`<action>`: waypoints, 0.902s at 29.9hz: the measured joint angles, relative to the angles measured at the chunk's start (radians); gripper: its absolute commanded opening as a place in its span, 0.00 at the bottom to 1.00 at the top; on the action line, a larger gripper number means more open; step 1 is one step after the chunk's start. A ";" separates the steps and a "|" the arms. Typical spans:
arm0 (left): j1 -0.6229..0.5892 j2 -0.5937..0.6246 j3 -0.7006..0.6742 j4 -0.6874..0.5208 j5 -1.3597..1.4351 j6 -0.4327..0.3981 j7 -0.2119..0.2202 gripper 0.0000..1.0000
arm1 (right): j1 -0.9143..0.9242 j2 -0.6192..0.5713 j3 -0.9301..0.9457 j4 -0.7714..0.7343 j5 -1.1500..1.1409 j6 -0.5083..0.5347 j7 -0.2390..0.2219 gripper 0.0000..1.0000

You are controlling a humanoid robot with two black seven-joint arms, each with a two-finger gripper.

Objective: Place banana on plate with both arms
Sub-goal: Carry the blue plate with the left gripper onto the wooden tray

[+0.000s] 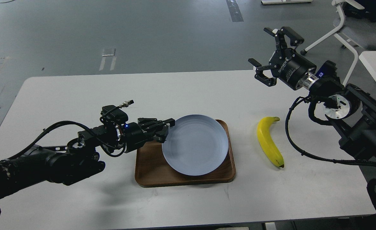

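A smooth white table (79, 95) stands on a grey floor (143, 32). My left gripper (165, 127) pinches the pale round plate (195, 150) on a wooden tray (149, 169). The curved yellow banana (268, 140) lies beside it; my right gripper (266, 54) hangs spread.

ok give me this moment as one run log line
left gripper: at plate rim, grip unclear | right gripper: open, raised, empty | banana: on table, right of tray | placement: not done
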 measured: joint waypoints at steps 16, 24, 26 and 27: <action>0.004 -0.047 0.042 0.094 -0.002 -0.024 -0.013 0.00 | -0.008 -0.026 0.013 0.008 0.000 0.000 0.000 1.00; 0.004 -0.007 0.043 0.080 0.000 -0.023 -0.014 0.00 | -0.013 -0.025 0.012 0.008 0.000 0.000 0.000 1.00; 0.004 -0.004 0.043 0.079 0.000 -0.022 -0.015 0.30 | -0.014 -0.025 0.012 0.009 0.000 0.000 0.000 1.00; 0.002 -0.002 0.042 0.077 -0.001 -0.022 -0.015 0.37 | -0.015 -0.025 0.012 0.010 0.000 0.000 0.000 1.00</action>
